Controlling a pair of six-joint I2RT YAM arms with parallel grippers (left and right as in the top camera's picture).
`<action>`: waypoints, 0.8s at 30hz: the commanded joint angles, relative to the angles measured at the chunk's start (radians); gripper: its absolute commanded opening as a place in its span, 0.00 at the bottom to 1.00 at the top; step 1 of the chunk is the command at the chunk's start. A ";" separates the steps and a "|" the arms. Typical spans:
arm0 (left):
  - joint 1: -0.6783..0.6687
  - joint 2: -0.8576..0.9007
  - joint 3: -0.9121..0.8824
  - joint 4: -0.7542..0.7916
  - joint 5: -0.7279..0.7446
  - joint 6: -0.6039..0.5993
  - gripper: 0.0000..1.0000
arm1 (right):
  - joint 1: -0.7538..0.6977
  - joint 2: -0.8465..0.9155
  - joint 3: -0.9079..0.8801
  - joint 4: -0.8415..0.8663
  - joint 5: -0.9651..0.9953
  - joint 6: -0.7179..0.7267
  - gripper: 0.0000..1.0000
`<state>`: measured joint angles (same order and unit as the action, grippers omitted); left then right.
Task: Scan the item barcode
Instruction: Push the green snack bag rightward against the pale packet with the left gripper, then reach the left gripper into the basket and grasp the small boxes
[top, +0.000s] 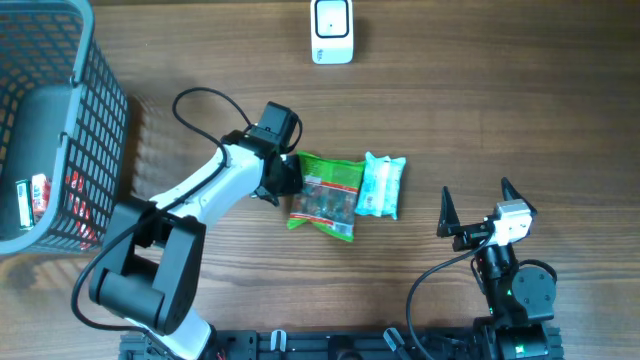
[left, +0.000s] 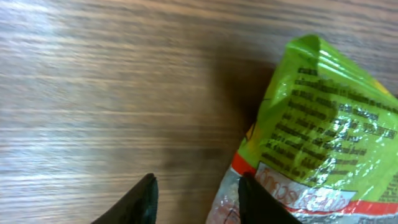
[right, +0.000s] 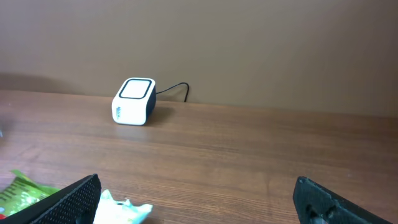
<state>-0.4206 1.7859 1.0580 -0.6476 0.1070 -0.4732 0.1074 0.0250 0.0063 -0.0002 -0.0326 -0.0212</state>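
The left hand (top: 285, 180) hung low at the left edge of a green snack packet (top: 325, 195), its two fingers parted and clamped on nothing. In the wrist view, one finger (left: 140, 200) stood over bare wood and the other (left: 256, 200) at the packet's rim, a stance that suited a pinch on that edge. The packet lay flat at the middle of the wooden surface (top: 500, 80), small print facing up, touching a pale blue packet (top: 382, 186) on its right. No barcode could be made out. The white scanner (top: 331, 30) sat at the far edge, well apart and with its window facing up, so the packet would likely have to be lifted and carried across, code turned down. The right hand (top: 475, 190) stood wide open and empty near the front, apparently kept out of the way. A dark basket (top: 100, 120) on the left held a few items.
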 joint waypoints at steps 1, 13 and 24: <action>-0.026 0.004 -0.001 -0.009 0.069 -0.014 0.40 | -0.005 -0.002 -0.001 0.005 0.006 -0.002 1.00; -0.050 0.004 -0.001 -0.042 0.278 -0.014 0.45 | -0.005 -0.002 -0.001 0.005 0.006 -0.002 1.00; -0.005 -0.113 0.106 -0.148 0.146 -0.013 0.20 | -0.005 -0.002 -0.001 0.005 0.006 -0.002 1.00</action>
<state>-0.4614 1.7668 1.0649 -0.7361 0.3569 -0.4847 0.1074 0.0250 0.0063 -0.0002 -0.0326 -0.0216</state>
